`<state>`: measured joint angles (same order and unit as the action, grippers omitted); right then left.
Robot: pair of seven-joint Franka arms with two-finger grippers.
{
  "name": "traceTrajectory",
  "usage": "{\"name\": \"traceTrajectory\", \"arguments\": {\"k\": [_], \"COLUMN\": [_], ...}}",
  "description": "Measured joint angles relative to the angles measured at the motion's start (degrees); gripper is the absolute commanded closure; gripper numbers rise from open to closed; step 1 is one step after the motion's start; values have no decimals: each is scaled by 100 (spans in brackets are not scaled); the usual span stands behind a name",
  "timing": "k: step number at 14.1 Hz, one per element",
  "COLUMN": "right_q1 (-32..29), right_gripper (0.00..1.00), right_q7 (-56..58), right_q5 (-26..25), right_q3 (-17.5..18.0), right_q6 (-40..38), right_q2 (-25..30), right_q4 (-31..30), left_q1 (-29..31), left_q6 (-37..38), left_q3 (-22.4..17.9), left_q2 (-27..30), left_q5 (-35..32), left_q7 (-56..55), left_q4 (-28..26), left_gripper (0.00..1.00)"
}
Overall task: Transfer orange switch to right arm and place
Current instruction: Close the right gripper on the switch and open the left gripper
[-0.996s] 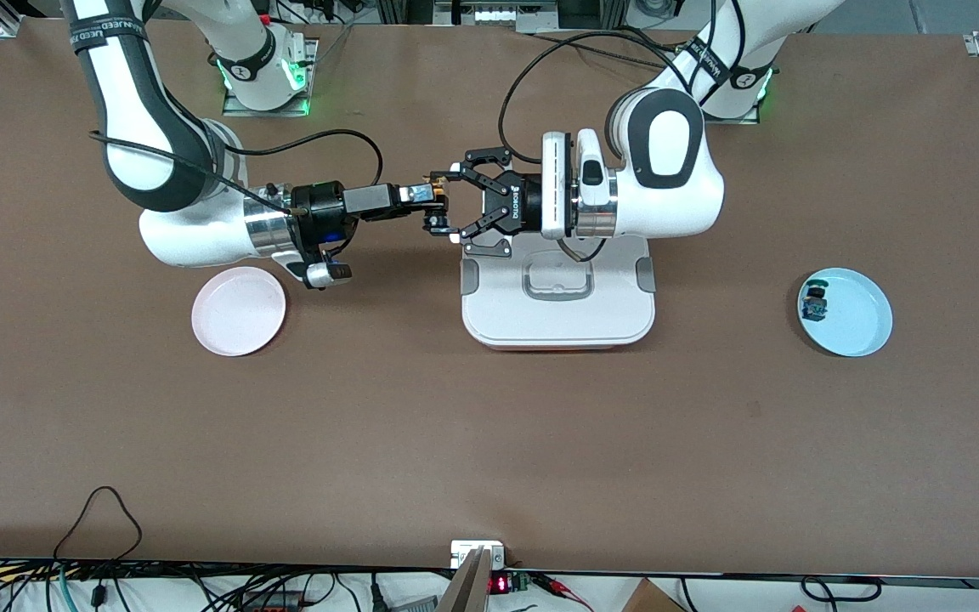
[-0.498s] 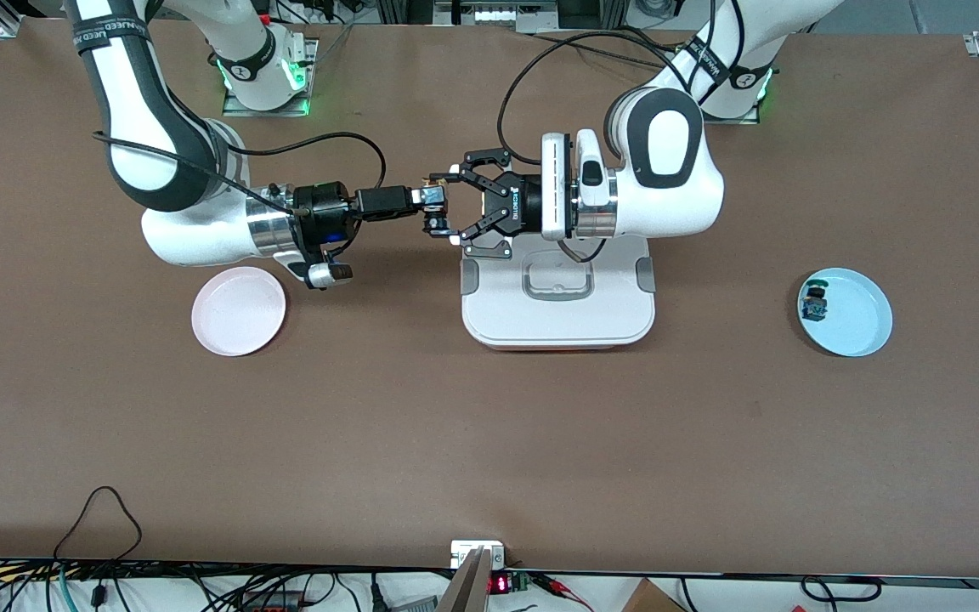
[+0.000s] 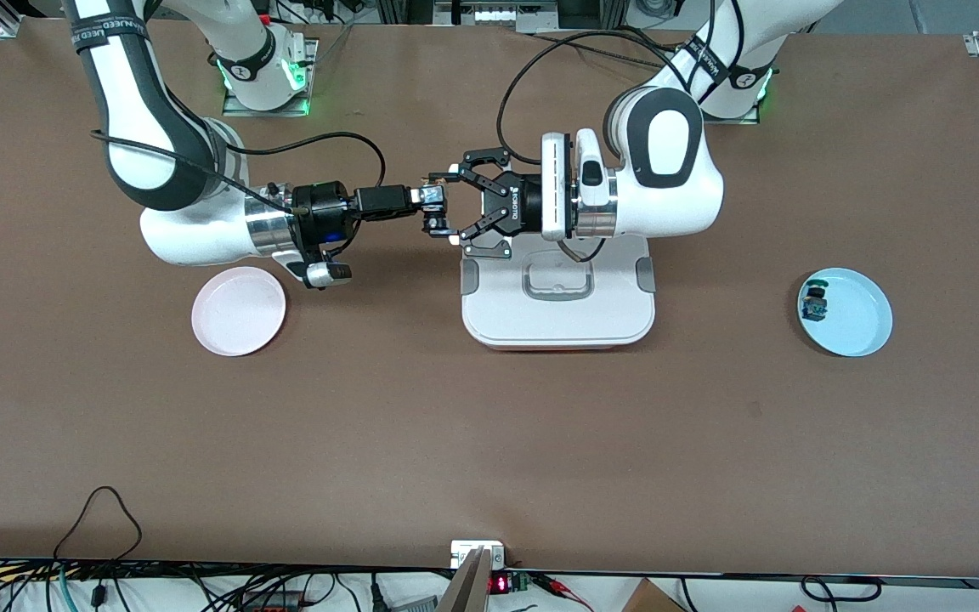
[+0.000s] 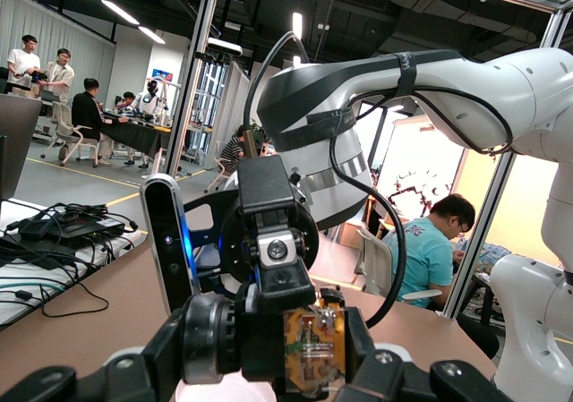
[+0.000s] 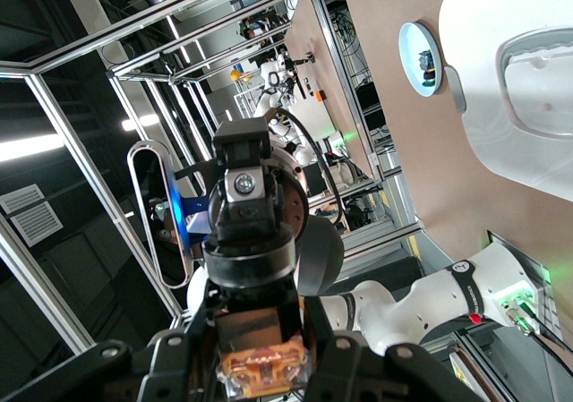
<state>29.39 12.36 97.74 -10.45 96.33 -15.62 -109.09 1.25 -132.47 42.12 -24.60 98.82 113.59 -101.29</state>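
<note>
Above tabletop (image 3: 489, 442), mid-handover: left gripper (image 3: 447, 208) and right gripper (image 3: 432, 197) both pinched on orange switch (image 3: 434, 223); release and placing not yet done.

The right gripper (image 3: 432, 197) has closed onto the orange switch (image 3: 436, 223)

Robotics lab: aluminium-frame rigs (image 5: 81, 133), seated staff at desks (image 4: 89, 115), further robot arms (image 5: 421, 303), cable bundles (image 3: 200, 591).
</note>
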Motion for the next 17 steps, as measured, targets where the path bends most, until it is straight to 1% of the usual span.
{"name": "traceTrajectory", "arguments": {"k": [1, 2, 4, 5, 12, 15, 16, 17], "right_q1": [0, 0, 0, 1, 0, -22, -69, -146], "right_gripper": [100, 100, 100, 100, 100, 100, 100, 100], "right_q7": [0, 0, 0, 0, 8, 239, 315, 374], "right_q5": [0, 0, 0, 0, 183, 181, 152, 42], "right_q3": [-1, -2, -3, -3, -14, -32, -42, -58], "right_q6": [1, 2, 3, 2, 9, 26, 31, 31], "right_q2": [4, 7, 10, 10, 27, 27, 26, 26], "right_q4": [0, 0, 0, 0, 0, -2, -7, -12], "left_q1": [-1, -2, -3, -3, 93, 298, 346, 411], "left_q6": [0, 0, -1, -2, -9, 335, 386, 460], "left_q3": [1, 1, 1, 2, -6, -18, -19, -19], "left_q2": [0, 0, 0, 0, 41, 55, 59, 75], "left_q5": [0, 0, 0, 0, 0, -39, -233, -627], "left_q7": [0, 1, 2, 11, 39, -206, -492, -935], "left_q4": [4, 8, 11, 12, 76, 76, 76, 85], "left_gripper": [88, 84, 2, 0, 0, 0, 0, 0]}}
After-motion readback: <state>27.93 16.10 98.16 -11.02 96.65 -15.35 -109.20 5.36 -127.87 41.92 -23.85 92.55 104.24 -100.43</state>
